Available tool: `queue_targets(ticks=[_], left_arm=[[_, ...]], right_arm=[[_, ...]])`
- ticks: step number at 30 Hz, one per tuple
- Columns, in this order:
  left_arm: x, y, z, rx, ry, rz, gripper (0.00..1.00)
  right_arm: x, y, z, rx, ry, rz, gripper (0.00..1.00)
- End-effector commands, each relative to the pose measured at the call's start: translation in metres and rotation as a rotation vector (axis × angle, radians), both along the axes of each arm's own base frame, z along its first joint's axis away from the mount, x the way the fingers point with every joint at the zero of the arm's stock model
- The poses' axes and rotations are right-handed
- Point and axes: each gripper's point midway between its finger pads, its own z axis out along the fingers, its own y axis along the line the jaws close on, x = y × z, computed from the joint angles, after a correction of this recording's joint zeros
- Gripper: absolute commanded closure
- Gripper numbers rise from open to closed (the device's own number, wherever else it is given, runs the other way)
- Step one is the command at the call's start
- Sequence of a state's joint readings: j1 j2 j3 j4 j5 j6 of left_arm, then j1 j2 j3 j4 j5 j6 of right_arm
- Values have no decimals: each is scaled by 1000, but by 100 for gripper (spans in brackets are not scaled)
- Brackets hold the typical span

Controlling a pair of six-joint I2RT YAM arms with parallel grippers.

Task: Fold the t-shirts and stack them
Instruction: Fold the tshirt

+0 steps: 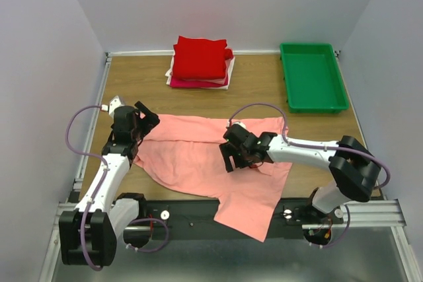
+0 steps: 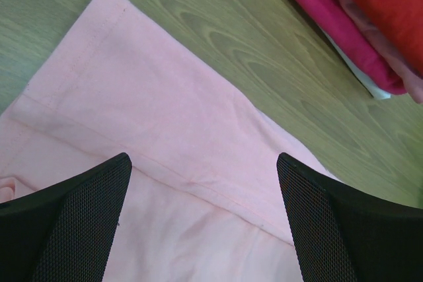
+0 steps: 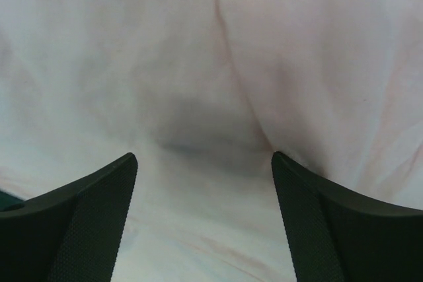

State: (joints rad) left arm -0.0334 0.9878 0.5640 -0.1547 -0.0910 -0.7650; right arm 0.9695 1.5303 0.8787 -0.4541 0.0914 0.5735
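From above, the salmon-pink t-shirt (image 1: 198, 156) lies spread on the surface (image 1: 132, 84), its long axis left to right and one corner drooping off the near edge. Left wrist: the left tool (image 2: 203, 163) gapes, released, over a hem; best grip that edge squarely. Right wrist: the right tool (image 3: 203, 160) hangs released above wrinkled cloth.

The spread t-shirt (image 1: 188, 156) is salmon-pink, the tray (image 1: 314, 80) green, the table (image 1: 135, 84) wood-grained.
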Motion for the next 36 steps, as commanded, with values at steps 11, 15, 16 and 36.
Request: queue_targets(ticks=[11, 15, 16, 36], left_arm=[[-9, -16, -4, 14, 20, -43, 2], [-9, -18, -5, 20, 27, -43, 2], [-9, -18, -4, 22, 25, -43, 2], [-12, -21, -8, 41, 53, -42, 1]], right_arm=[[53, -36, -13, -292, -198, -152, 49], [60, -35, -10, -293, -212, -178, 62], [61, -35, -7, -286, -216, -184, 62], [40, -12, 18, -136, -10, -1, 100]])
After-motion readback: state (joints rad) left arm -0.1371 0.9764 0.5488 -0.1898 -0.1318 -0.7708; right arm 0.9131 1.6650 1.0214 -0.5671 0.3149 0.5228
